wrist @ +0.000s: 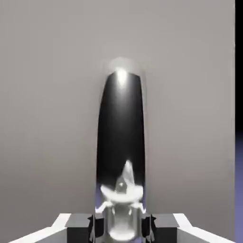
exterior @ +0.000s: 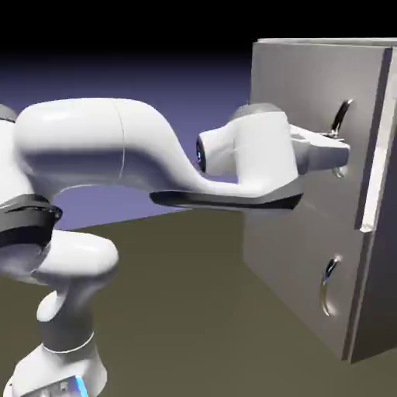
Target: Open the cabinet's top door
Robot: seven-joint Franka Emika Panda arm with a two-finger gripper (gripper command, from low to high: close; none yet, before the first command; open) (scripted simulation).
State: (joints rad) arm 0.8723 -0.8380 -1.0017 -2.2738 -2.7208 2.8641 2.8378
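Note:
The grey metallic cabinet [exterior: 310, 256] stands at the exterior view's right. Its top door [exterior: 298, 81] is the tall upper panel, with a curved silver handle [exterior: 343, 115] near its right edge. My gripper [exterior: 338, 146] reaches level from the left and is shut on that handle's middle. In the hand view the handle [wrist: 121, 133] runs up the picture as a dark glossy bar against the flat grey top door [wrist: 47, 95]. Its lower end sits pinched between my gripper [wrist: 121, 227], whose fingertips [wrist: 79, 228] press in from both sides. A pale strip runs along the door's right edge.
Below the top door is a shorter lower panel [exterior: 295, 287] with its own small curved handle [exterior: 329, 285]. The brown floor [exterior: 178, 310] stretches between the robot's base and the cabinet. My forearm [exterior: 116, 147] spans the view at door height.

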